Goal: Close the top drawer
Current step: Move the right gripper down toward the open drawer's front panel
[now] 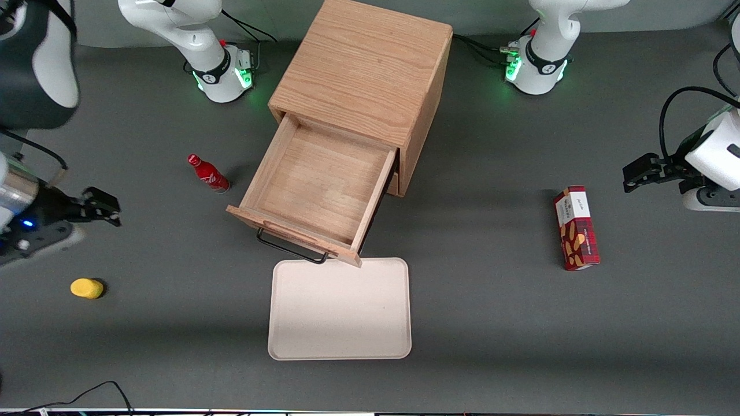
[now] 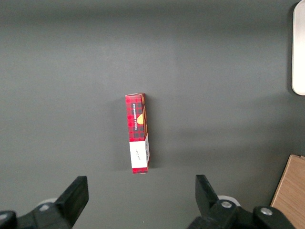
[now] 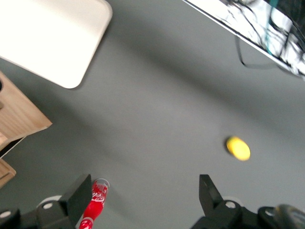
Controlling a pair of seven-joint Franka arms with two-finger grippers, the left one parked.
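A dark grey counter (image 1: 491, 323) is seen from the front, with a wooden cabinet (image 1: 364, 75) standing near its middle. Starting at the working arm's end of the counter, the right arm's gripper (image 1: 107, 207) hangs high over bare counter with its jaws spread wide and holding nothing; the wrist view confirms the wide gap between its two black fingers (image 3: 76, 198). A small yellow object (image 1: 87, 288) lies on the counter nearer the front camera than the gripper. Next comes a small red bottle (image 1: 208, 173), lying tilted on the counter just beside the drawer. The top drawer (image 1: 315, 185) is pulled well out of the cabinet toward the front camera, showing a bare, shallow wooden interior, and its black wire handle (image 1: 289, 247) hangs on the drawer's front face. A pale, cream-coloured tray (image 1: 340, 309) lies flat on the counter in front of the drawer, its near edge almost under the handle. Well apart, toward the parked arm's end of the counter, a red plaid box (image 1: 575, 236) lies flat on its side.
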